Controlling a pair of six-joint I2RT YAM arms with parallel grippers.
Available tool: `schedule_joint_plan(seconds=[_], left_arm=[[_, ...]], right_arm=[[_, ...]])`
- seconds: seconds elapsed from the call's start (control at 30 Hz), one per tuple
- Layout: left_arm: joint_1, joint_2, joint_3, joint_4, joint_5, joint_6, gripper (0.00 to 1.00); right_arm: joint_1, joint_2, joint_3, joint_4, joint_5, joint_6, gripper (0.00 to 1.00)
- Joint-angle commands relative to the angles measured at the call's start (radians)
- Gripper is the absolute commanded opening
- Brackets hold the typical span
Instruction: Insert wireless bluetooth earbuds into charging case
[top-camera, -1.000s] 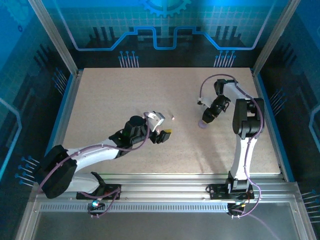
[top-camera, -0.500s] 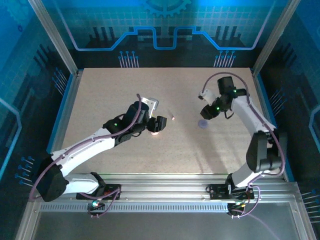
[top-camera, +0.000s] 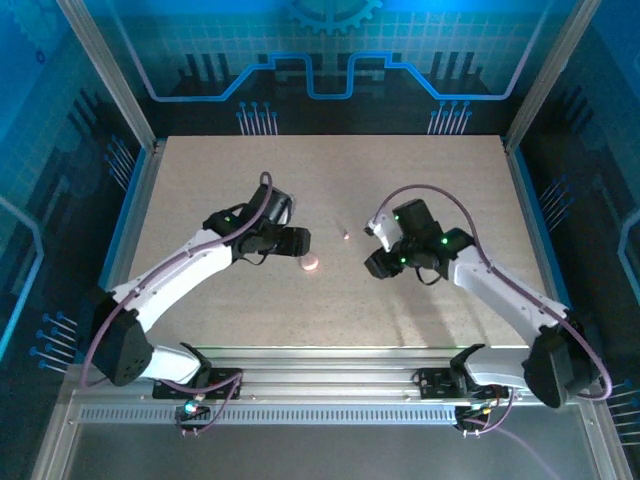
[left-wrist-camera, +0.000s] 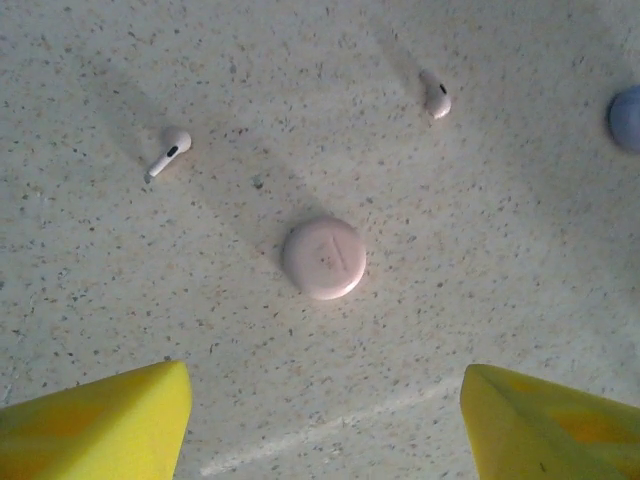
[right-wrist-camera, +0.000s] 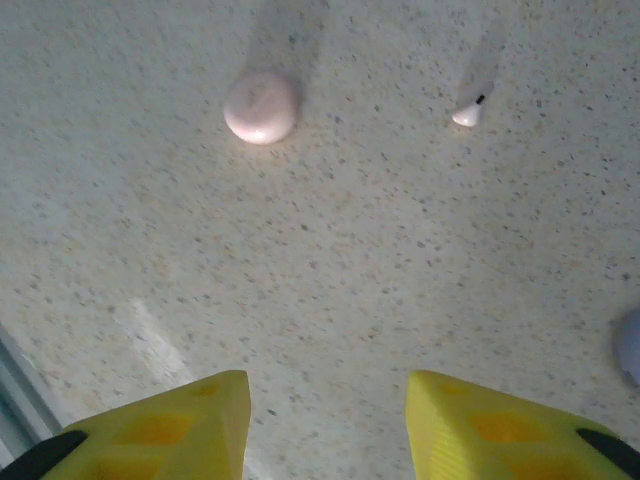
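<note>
Landmark: pink case (left-wrist-camera: 323, 258), round, flat on the desk (left-wrist-camera: 520, 300); lid looks shut.
Earbuds: both loose on the desk, clear of the pink case. In the left wrist view the stemmed earbud (left-wrist-camera: 168, 152) lies up-left of it. The second earbud (left-wrist-camera: 436, 95) lies up-right, toward the lilac case (left-wrist-camera: 627, 118).
Left jaws: apart, empty, above and just short of the pink case.
Right jaws: apart, empty, well off the pink case.
Step (judged): open the case before fetching an earbud.
Technique: one arm should pin the case while the other pinches an earbud across its stem.
</note>
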Motion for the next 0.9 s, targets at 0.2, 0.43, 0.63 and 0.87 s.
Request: schedule_joint_plan(seconds=[0.2, 0.43, 0.63, 0.87], left_arm=[[0.060, 0.102, 0.072, -0.055, 0.205, 0.852, 0.70], [0.112, 0.271, 0.114, -0.073, 0.301, 1.188, 0.73], [0.109, 0.389, 0.179, -0.066, 0.315, 1.278, 0.77], [0.105, 0.448, 0.205, -0.093, 0.337, 1.347, 0.78]], right_arm=[[0.016, -0.167, -0.104, 0.077, 0.096, 0.163, 0.46], [0.016, -0.195, -0.144, 0.179, 0.105, 0.193, 0.46], [0.016, -0.181, -0.180, 0.272, 0.114, 0.235, 0.46], [0.015, -0.140, -0.169, 0.302, 0.121, 0.210, 0.46]])
